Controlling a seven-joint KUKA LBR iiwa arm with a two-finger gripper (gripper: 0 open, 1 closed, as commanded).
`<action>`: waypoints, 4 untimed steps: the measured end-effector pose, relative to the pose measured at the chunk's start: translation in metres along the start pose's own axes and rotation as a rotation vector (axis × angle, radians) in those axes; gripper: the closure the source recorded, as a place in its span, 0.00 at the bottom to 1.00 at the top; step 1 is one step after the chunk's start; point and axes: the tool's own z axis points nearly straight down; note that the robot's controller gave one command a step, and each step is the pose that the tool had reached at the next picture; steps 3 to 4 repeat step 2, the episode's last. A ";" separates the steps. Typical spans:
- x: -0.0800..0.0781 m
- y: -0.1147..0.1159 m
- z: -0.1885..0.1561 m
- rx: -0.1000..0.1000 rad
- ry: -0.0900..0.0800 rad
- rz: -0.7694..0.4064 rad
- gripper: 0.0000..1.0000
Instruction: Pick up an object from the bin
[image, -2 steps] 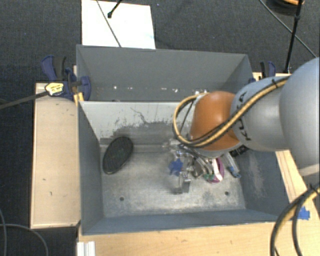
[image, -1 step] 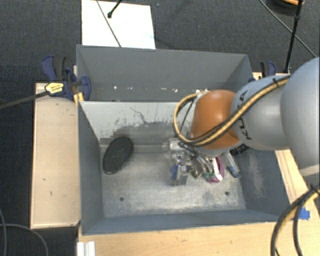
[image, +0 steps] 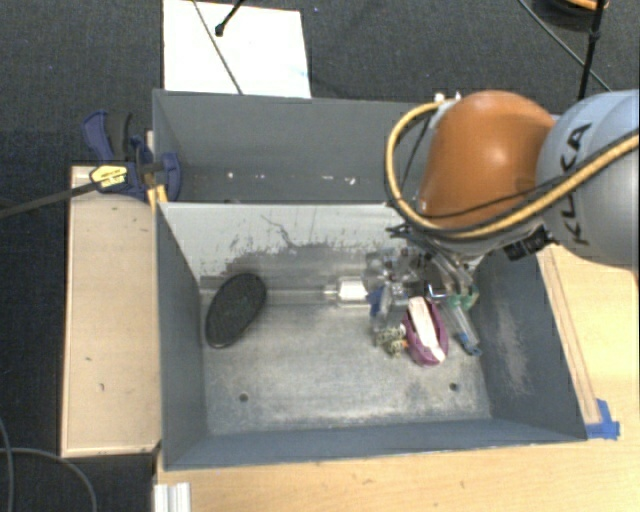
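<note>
My gripper (image: 422, 268) is low over a small heap at the right of the bin floor, partly hidden under the arm's orange cover. Just below it lies a white and magenta packet (image: 424, 331), tilted on its edge. To the packet's right lie thin green and blue pen-like sticks (image: 463, 320). To the gripper's left lies a clear tube with a silvery cap (image: 350, 292), and a small blue piece (image: 380, 299) sits beside it. A small brownish bit (image: 392, 343) rests at the heap's front. Whether the gripper touches any of them is hidden.
A black oval pebble-like thing (image: 235, 309) lies alone at the left of the bin floor, close to the left wall. Bare floor stretches between it and the heap and along the front wall. The arm comes in over the bin's right rim.
</note>
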 end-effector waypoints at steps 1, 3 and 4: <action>0.038 0.048 0.070 -0.003 0.015 -0.256 1.00; 0.046 0.050 0.016 -0.001 0.004 -0.290 1.00; 0.046 0.050 0.016 -0.001 0.004 -0.290 1.00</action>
